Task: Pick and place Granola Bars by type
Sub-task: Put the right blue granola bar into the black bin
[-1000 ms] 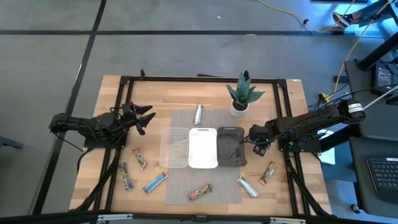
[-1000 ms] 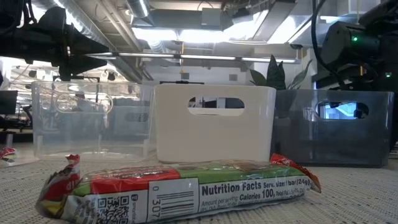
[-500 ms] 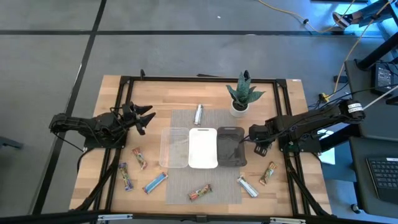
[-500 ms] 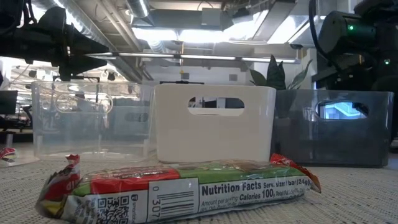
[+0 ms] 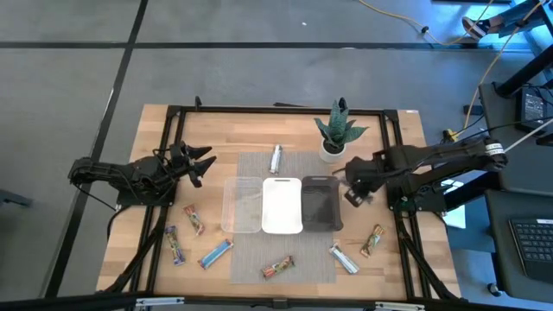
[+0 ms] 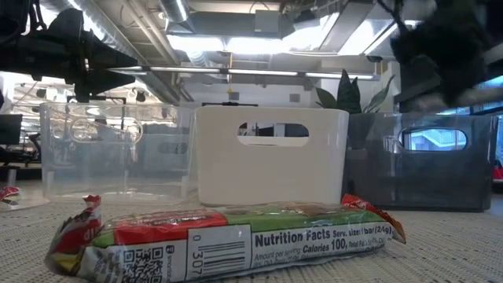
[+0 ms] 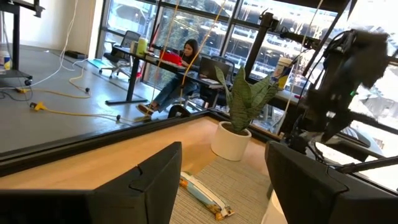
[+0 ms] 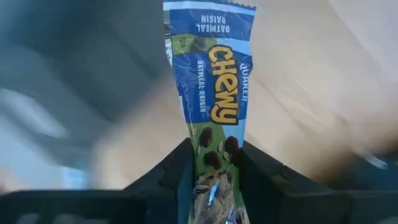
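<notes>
My right gripper (image 5: 354, 187) hangs above the table by the dark grey bin's (image 5: 320, 206) right side, shut on a blue granola bar (image 8: 213, 74). In the low view it is a blur at the upper right (image 6: 440, 47). My left gripper (image 5: 200, 162) waits open over the table's left part, pointing level at a silver bar (image 7: 202, 194) that lies flat on the mat. Other bars lie flat on the table: one red-green (image 6: 228, 236) at the near edge, others (image 5: 193, 219), (image 5: 215, 254), (image 5: 345, 258), (image 5: 373, 240). My right gripper pinches the blue bar by one end of its wrapper (image 8: 214, 167) between its two fingers (image 8: 177, 171). The fingers come from above, pointing steeply down, in line with the bar. The bar sticks up from their tips towards the wrist camera, lifted clear of the table.
A clear bin (image 5: 242, 205), a white bin (image 5: 282, 206) and the dark grey bin stand side by side on the grey mat (image 5: 259, 164). A potted plant (image 5: 337, 130) stands at the far side, close to my right arm. A person sits at a desk beyond the table (image 7: 180, 68).
My right gripper has risen from low beside the dark grey bin, faster in the last half second, and has rolled about its own axis. It stays shut on the blue bar, which has come up with it.
</notes>
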### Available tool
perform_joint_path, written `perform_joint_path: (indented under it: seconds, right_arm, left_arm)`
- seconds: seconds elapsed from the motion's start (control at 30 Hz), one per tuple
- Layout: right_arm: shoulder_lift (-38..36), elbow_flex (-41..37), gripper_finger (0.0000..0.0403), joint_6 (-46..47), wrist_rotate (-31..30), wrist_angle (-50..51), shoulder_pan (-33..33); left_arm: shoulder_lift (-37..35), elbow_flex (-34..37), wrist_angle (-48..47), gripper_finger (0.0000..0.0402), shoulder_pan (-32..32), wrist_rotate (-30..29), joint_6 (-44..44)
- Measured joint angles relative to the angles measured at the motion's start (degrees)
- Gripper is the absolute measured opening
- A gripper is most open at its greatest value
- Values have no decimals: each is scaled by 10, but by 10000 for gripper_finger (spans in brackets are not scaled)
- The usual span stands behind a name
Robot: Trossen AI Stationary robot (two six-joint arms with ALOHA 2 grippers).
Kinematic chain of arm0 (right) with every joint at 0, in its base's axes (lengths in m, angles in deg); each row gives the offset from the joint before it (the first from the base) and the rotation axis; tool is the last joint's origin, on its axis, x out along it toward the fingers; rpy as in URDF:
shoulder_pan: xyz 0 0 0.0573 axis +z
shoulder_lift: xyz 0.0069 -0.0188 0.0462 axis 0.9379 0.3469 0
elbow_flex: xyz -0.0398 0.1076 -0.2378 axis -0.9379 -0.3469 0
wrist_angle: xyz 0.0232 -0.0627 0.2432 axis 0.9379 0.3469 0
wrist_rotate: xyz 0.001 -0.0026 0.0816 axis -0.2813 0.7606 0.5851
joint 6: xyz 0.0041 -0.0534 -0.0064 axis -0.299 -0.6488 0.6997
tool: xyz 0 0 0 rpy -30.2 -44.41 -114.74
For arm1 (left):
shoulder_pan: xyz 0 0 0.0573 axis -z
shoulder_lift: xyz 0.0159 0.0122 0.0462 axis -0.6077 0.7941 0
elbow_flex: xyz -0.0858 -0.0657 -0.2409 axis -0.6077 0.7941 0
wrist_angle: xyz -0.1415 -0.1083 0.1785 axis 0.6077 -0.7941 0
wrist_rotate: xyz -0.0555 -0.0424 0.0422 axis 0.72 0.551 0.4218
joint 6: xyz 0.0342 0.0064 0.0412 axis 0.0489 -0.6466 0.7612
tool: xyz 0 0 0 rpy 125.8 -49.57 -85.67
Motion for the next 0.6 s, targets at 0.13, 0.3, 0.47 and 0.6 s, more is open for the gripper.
perform_joint_path:
  seconds: [0.13,0.3,0.47,0.6]
  right_arm:
    - [0,35,115,41,-30,-88,0]
    - [20,28,115,76,-40,-167,6]
    - [84,23,115,87,-40,-197,28]
    - [144,23,115,99,-40,-216,41]
  left_arm:
    - [0,0,0,225,0,0,0]
    - [0,0,0,225,0,3,0]
    - [0,0,0,225,0,7,0]
    - [0,0,0,224,0,7,0]
